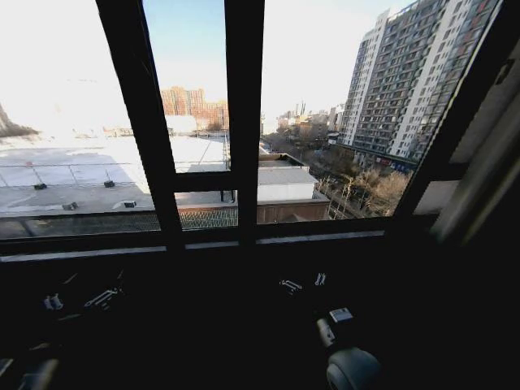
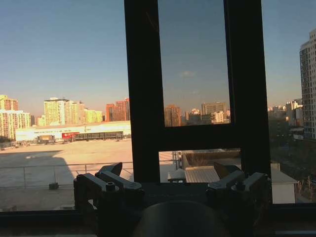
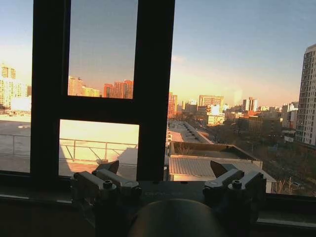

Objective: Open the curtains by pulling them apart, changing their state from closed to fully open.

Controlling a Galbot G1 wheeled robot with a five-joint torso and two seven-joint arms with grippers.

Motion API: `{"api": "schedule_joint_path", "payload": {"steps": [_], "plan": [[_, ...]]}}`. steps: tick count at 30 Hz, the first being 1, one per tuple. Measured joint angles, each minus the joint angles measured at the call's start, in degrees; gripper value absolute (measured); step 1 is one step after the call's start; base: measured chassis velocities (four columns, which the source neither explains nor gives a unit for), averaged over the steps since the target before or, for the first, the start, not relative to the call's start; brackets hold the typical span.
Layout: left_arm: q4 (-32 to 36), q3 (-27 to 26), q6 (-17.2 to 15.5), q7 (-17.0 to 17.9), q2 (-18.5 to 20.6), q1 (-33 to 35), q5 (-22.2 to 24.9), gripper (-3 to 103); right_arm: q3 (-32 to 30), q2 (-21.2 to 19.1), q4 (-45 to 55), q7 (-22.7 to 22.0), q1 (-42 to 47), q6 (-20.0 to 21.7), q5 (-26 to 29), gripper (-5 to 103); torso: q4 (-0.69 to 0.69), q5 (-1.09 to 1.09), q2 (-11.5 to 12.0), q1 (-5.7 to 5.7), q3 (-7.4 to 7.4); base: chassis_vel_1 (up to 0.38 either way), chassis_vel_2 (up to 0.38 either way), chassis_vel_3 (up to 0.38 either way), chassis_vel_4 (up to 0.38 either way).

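Both tools, left (image 2: 170, 180) and right (image 3: 168, 177), spread wide, empty, facing the dark-framed window (image 1: 244, 122); curtain (image 1: 487, 175) gathered at its right edge

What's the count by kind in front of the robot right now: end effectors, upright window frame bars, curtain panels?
End effectors: 2, the left end effector and the right end effector, both open and empty, facing the glass.
Upright window frame bars: 3 in the head view.
Curtain panel: 1, what look like pale folds gathered at the window's right edge.
Total: 6
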State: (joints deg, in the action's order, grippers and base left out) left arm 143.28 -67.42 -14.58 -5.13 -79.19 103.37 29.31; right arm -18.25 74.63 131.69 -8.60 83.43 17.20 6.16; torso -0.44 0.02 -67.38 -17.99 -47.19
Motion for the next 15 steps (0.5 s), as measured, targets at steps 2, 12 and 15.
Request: {"api": "schedule_joint_path", "payload": {"steps": [2,12,15], "plan": [[0.0,0.02,-0.01,-0.01,-0.04,0.01,0.0,100,-0.01,-0.03,-0.03,-0.02,0.0,0.0,0.01,100,0.0,0.0,0.0,0.0,0.0,0.167,-0.335,-0.16,0.356],[-0.02,0.05,0.05,-0.12,-0.91,0.29,-0.17,100,-0.12,-0.23,-0.82,-0.06,-0.5,-0.81,0.01,100,0.0,-0.02,-0.02,0.04,0.02,0.22,-0.391,-0.225,0.4],[-0.03,0.08,0.17,-0.13,-1.25,0.43,-0.19,100,-0.21,-0.33,-1.01,-0.08,-0.5,-1.56,0.0,100,0.0,0.01,-0.05,0.07,0.04,0.089,-0.288,-0.124,0.329]]}}
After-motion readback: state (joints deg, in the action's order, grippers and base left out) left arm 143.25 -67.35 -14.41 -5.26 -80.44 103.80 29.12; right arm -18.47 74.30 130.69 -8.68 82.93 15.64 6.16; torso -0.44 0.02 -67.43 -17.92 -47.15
